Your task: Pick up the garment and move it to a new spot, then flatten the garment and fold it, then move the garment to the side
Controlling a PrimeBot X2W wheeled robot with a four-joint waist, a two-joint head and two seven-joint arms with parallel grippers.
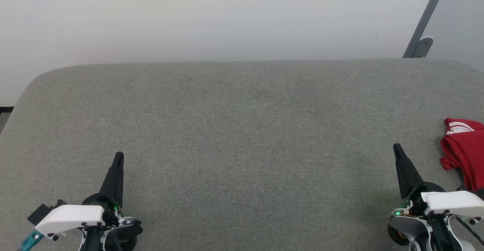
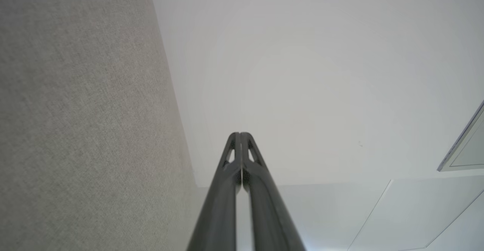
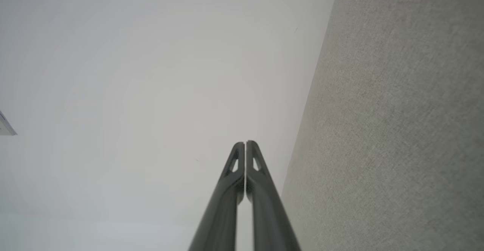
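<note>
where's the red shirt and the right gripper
crumpled red soft-fabric T-shirt (image 1: 464,155): head view, on its red body folds
dark two-fingered right gripper (image 1: 396,147): head view, at its shut fingertips

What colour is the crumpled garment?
Red garment with white trim; head view shows it best.

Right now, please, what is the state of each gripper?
Left gripper: closed, holding nothing.
Right gripper: closed, holding nothing; the garment lies apart from it on the right.
</note>
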